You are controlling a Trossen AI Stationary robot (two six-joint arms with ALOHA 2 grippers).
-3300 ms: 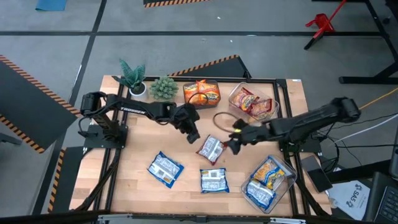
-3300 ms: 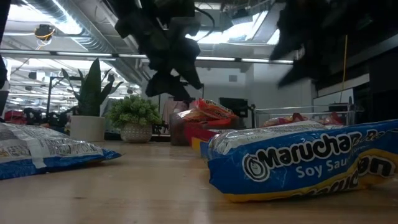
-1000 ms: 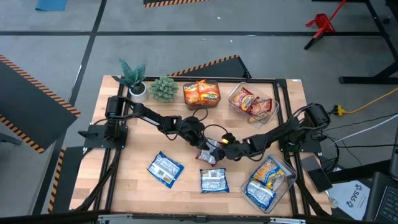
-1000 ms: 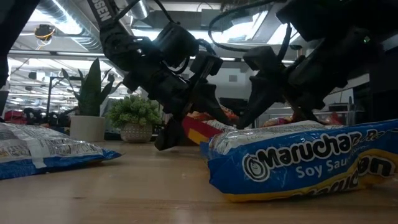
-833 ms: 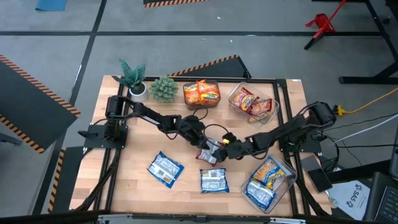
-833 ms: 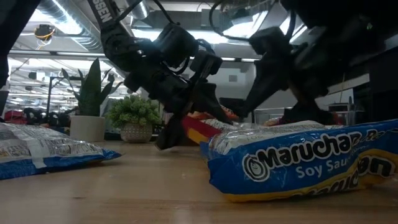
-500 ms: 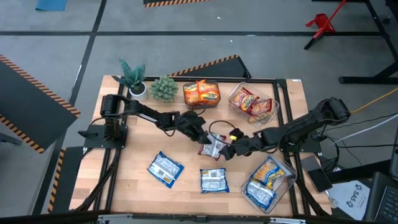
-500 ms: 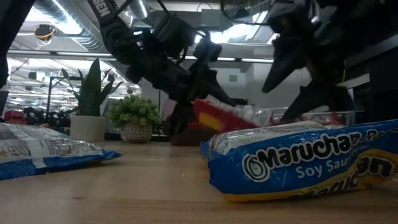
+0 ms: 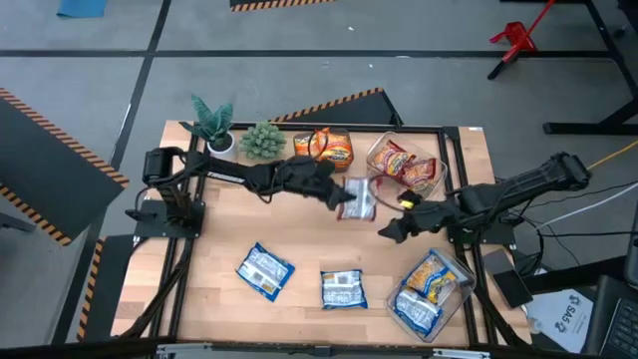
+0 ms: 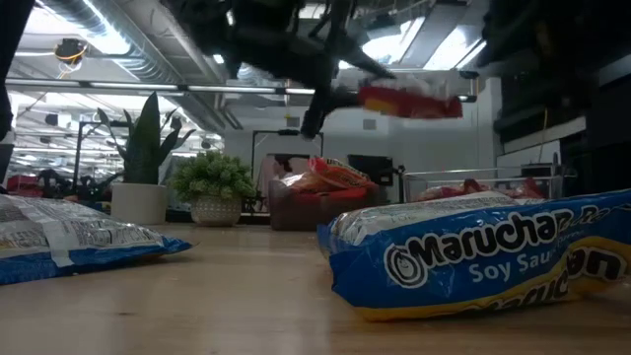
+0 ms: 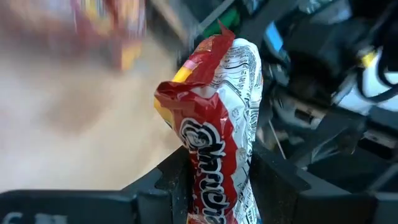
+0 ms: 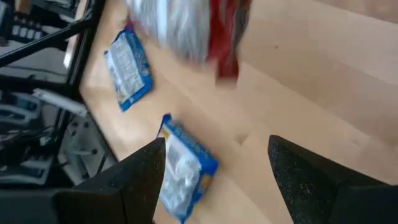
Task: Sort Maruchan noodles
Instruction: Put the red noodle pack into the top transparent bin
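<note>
— Where is the packet you went for?

— My left gripper (image 9: 337, 194) is pinching the red packet (image 9: 359, 198) by one end, its fingers pressed on the wrapper. It hangs clear of the desk (image 9: 229, 224), near the back edge. In the left wrist view the packet (image 11: 217, 137) stands up between my dark fingers (image 11: 168, 183).

— And your other arm?

— My right gripper (image 9: 391, 228) hovers just beside the packet, toward the desk's right edge, fingers spread and holding nothing. Its wrist view shows the two fingers (image 12: 134, 180) wide apart, with a blue-and-white packet showing between them.

— What sits along the edges?

— At the back edge: two potted plants (image 9: 239, 135) by the back left corner, a bin of orange packets (image 9: 324, 148) at the middle, then a clear bin of red packets (image 9: 404, 165) just beyond the packet I hold. At the front right corner is a bin of blue-and-yellow packets (image 9: 429, 289). Two blue-and-white packets lie loose near the front edge, one (image 9: 264, 271) toward the left, one (image 9: 342, 288) at the middle.

— Open room?

— The middle of the desk's left half is bare wood, and so is the strip between the loose packets and my grippers.
</note>
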